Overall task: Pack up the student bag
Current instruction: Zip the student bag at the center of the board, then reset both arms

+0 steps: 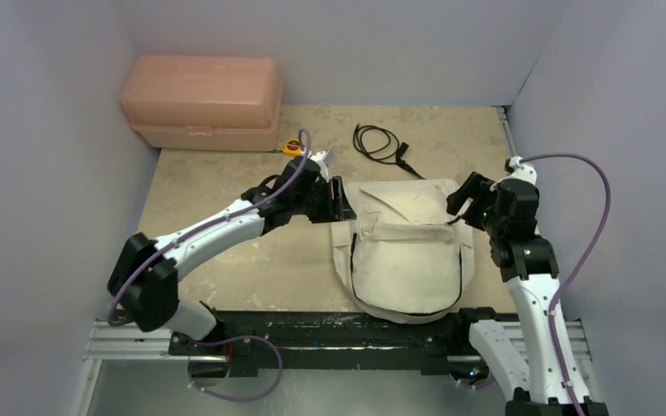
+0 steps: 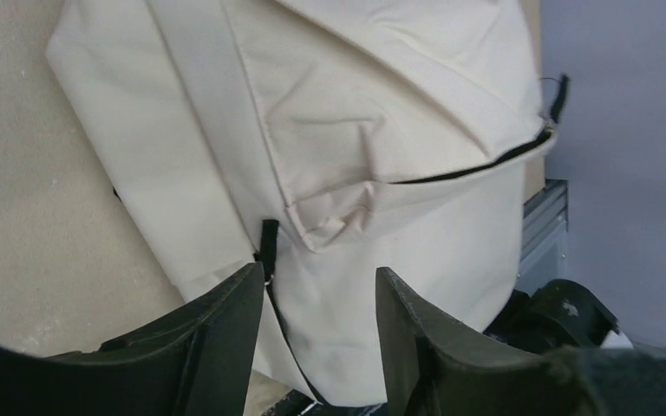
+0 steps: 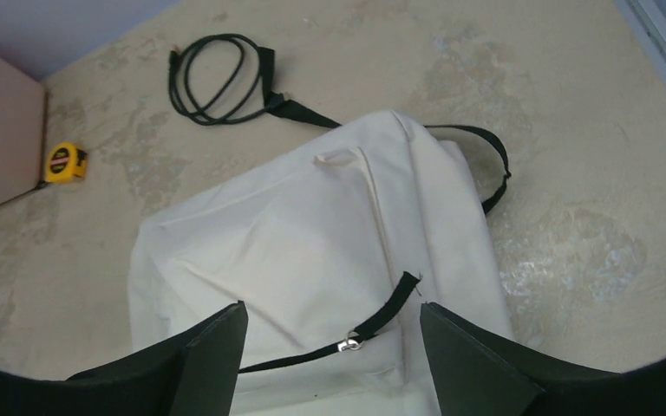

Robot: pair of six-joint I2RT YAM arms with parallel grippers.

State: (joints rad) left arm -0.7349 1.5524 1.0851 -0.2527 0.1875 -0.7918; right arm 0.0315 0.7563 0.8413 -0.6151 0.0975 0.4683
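Observation:
The student bag (image 1: 408,256) is a cream fabric backpack lying flat at the table's near middle, with black zipper lines. My left gripper (image 1: 340,201) hovers at its upper left corner. In the left wrist view the gripper (image 2: 319,273) is open over the bag (image 2: 355,130), beside a black zipper tab (image 2: 267,245), and holds nothing. My right gripper (image 1: 455,208) hangs at the bag's upper right. In the right wrist view it (image 3: 331,310) stands open wide above the bag (image 3: 312,225), with a metal zipper slider (image 3: 349,345) on a black zipper line below the gap.
A pink rigid box (image 1: 201,102) stands at the back left against the wall. A yellow tape measure (image 1: 292,147) lies next to it. A coiled black cable (image 1: 381,143) lies behind the bag. Grey walls close in both sides; a black rail (image 1: 312,334) runs along the near edge.

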